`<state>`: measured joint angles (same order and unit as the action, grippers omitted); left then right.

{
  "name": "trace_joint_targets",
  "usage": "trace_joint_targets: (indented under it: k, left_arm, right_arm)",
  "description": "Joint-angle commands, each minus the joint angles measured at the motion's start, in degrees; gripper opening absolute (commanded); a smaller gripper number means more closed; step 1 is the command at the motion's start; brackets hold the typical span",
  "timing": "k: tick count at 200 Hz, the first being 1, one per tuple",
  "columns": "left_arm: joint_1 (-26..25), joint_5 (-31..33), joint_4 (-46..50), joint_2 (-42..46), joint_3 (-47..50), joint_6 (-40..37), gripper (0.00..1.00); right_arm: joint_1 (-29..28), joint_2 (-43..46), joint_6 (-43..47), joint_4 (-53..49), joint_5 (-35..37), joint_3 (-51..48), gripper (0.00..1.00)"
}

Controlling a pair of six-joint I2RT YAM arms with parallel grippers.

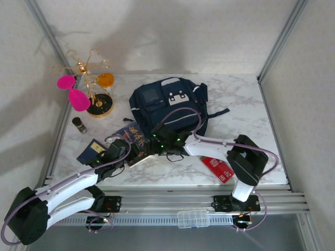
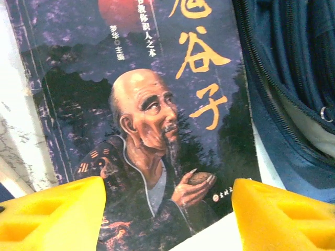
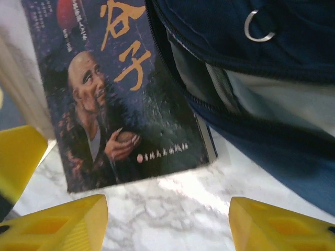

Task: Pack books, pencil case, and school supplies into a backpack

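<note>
Left wrist view puts the navy portrait book at centre frame, just above the spread, empty left end effector, the book's right edge against the backpack. Right end effector, also spread and empty, hovers over bare tabletop below the book's lower edge.

Your top camera looks down from behind the arms; both wrist cameras sit close over one dark navy portrait paperback.

Marble table with backpack, navy book

White arms — yellow jaws.
</note>
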<state>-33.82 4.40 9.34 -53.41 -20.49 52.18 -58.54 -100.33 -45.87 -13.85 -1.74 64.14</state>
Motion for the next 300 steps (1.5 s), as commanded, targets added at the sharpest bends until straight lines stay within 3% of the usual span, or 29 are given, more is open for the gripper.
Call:
trace_joint_targets:
  k: [1,70,105,151,172,205,232,269,300]
  left_arm:
    - [0.91,0.37,-2.29,-0.88,1.72,1.82,0.63]
    - [4.27,-1.55,-5.6,-1.62,7.0,2.39,0.63]
    - [4.9,-4.02,-7.89,-2.69,7.6,0.94,0.62]
    - [5.12,-2.37,-7.12,-4.96,7.23,0.98,0.57]
    - [5.17,-1.89,-6.94,-5.05,7.81,1.59,0.56]
    - [5.17,-0.67,-5.97,-4.69,8.62,2.03,0.55]
    - [5.17,-0.1,-4.94,-3.75,8.49,1.71,0.55]
    - [5.17,0.44,-4.16,-3.52,8.12,1.54,0.56]
    - [5.16,-0.69,-4.95,-3.37,8.18,1.69,0.56]
  right_arm:
    - [0.04,-3.39,0.41,3.32,-0.32,2.65,0.65]
    - [6.67,-10.55,5.32,2.39,1.63,7.92,0.72]
    - [4.45,-12.16,3.5,2.84,-7.86,8.38,0.73]
    - [0.91,-11.24,-0.92,-0.12,-3.21,6.7,0.74]
    - [0.75,-11.44,-1.2,0.91,-4.96,6.63,0.74]
    - [0.7,-10.13,-0.37,1.51,-6.69,8.01,0.75]
    - [0.96,-11.1,1.4,-3.65,-0.34,10.28,0.76]
    - [1.51,-13.98,2.98,-5.18,0.89,11.83,0.77]
    - [1.42,-15.9,3.38,-3.71,-1.01,12.82,0.77]
